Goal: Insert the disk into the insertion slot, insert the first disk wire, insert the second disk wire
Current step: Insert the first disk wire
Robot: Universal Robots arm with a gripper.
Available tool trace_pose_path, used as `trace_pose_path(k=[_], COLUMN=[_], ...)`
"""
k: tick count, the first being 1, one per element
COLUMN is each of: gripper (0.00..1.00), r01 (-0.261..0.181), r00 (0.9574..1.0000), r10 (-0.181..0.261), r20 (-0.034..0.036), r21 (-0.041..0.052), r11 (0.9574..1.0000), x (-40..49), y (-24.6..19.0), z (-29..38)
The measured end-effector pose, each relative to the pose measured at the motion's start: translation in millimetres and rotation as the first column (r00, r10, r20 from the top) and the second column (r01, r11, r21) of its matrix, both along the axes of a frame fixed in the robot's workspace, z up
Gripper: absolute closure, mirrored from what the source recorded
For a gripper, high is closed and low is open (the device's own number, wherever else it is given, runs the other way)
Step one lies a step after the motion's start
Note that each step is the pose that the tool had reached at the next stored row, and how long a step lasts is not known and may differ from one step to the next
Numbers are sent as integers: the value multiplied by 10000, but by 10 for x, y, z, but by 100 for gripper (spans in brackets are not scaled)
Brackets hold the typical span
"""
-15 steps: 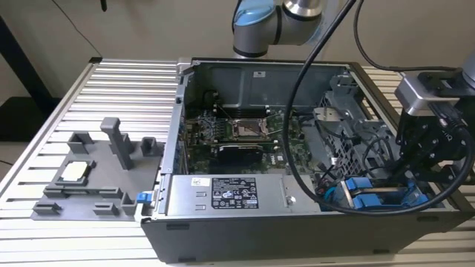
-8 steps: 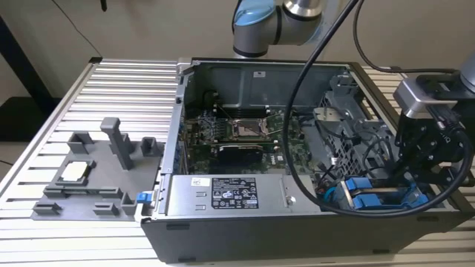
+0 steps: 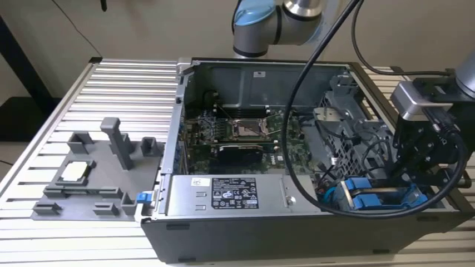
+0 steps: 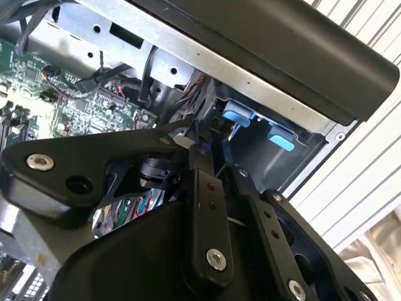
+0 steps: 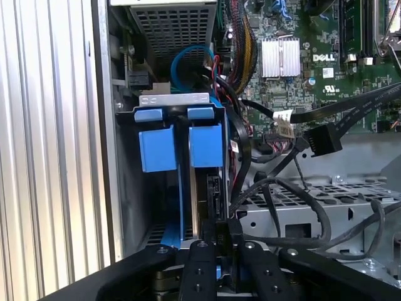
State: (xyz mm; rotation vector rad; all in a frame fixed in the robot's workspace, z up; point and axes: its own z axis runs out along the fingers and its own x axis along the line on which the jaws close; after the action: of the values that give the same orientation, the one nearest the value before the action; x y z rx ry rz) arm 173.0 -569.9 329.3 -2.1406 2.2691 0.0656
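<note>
End effector (image 5: 220,231) at disk (image 5: 205,145), standing edgewise in slot (image 5: 125,188).

In the exterior view I see a black-and-white label (image 3: 234,199) on the grey power-supply box (image 3: 186,201) at the near side of the case (image 3: 297,236); its print is too fine to read; a small pale sticker (image 3: 259,73) on the far case wall is likewise illegible; in the first wrist view a short white maker's mark (image 5: 324,58) stands on the green circuit board (image 5: 351,91) beside the silver heatsink (image 5: 280,56).

Exterior view overlooks the case (image 3: 297,239); wrist views look closely inside.
</note>
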Motion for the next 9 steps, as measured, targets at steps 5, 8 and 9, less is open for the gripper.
trace_pose_path(k=[5, 8, 9], gripper=[80, 73, 73], r01=[-1, 0, -1], r00=[10000, 10000, 10000], r10=[1, 0, 1], r20=[0, -3, -3], r21=[19, 4, 3], r11=[10000, 10000, 10000], x=[1, 0, 0], y=[1, 0, 0], z=[-11, 39, 72])
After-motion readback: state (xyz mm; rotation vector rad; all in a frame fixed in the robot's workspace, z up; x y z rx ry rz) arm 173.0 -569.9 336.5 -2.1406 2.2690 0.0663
